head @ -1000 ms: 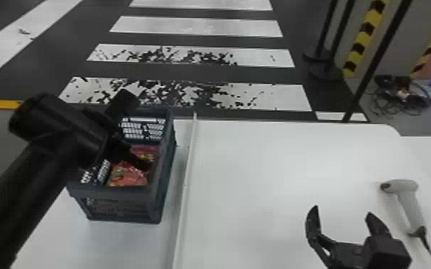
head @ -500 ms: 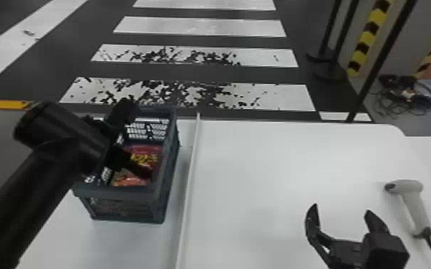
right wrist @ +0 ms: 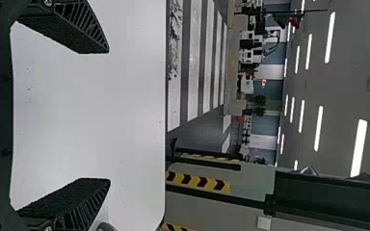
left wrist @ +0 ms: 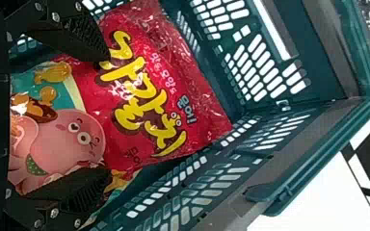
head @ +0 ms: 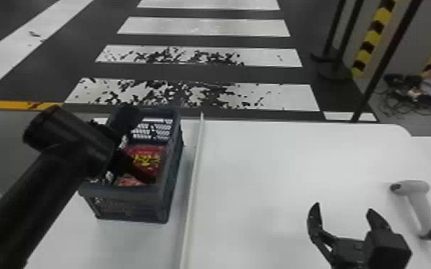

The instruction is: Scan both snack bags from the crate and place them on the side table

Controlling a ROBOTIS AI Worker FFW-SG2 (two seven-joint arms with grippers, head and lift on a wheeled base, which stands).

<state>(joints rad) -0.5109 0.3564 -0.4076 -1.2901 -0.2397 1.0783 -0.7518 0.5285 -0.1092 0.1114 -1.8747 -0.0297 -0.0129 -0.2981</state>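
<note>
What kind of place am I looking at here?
Probably a large indoor hall, perhaps a test or demonstration area. The strip lights on the ceiling, the crosswalk stripes on the floor and the yellow-and-black hazard markings suggest it.

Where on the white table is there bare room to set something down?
The widest bare patch of white table lies between the raised strip and the right gripper, running up to the far edge. It is crowded near the scanner, close beside that gripper, and in the crate, where the left gripper is open over a snack bag.
</note>
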